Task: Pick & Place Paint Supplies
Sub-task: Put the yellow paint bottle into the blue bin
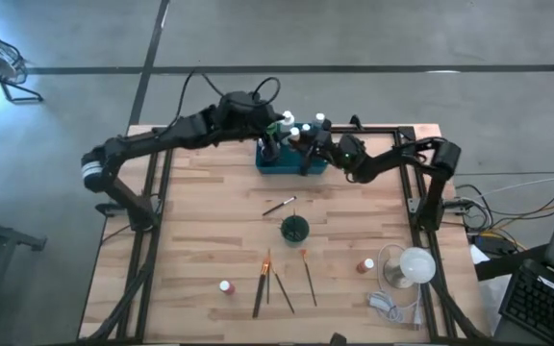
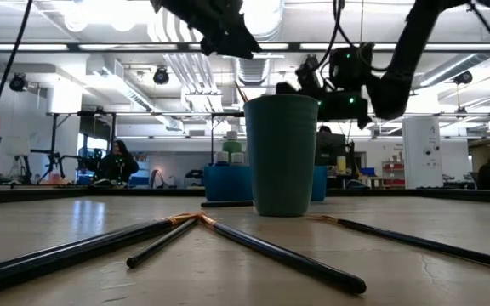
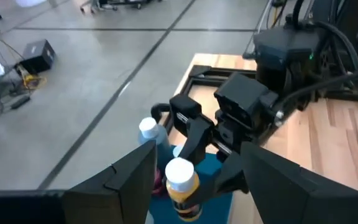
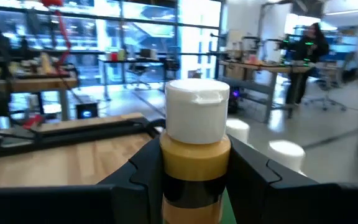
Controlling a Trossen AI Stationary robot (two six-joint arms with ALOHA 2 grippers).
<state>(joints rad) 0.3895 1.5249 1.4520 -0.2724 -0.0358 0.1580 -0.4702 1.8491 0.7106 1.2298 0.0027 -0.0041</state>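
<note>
**Desk:** Bottles first — what are you looking at over the far edge?

**Floor:** Your right gripper [image 4: 194,171] is clamped on a yellow-ochre bottle [image 4: 195,158], a smooth cylinder with a chunky white cap and a dark band round its middle. It hangs over the teal tray [image 1: 291,163], a rectangular tub at the far side of the pale, plank-grained wooden table [image 1: 190,240].

**Desk:** And your left arm?

**Floor:** Your left gripper [image 3: 194,180] hovers just across from it, its broad dark fingers spread apart and holding nothing, the same bottle between the two tools. More white-capped bottles [image 1: 301,125] stand crowded in the tray.

**Desk:** What lies around you?

**Floor:** A dark green round cup [image 1: 294,229] stands mid-table, matte and slightly tapered; in the low view it blocks the middle of the tray. One thin paintbrush [image 1: 279,206] lies between cup and tray. Four more brushes [image 1: 282,281] fan out near the front edge, dark handles, orange ferrules. Two small bottles [image 1: 226,286] stand apart, one left, one right. A glossy white dome on a stand [image 1: 415,265] sits near the front right corner.
</note>
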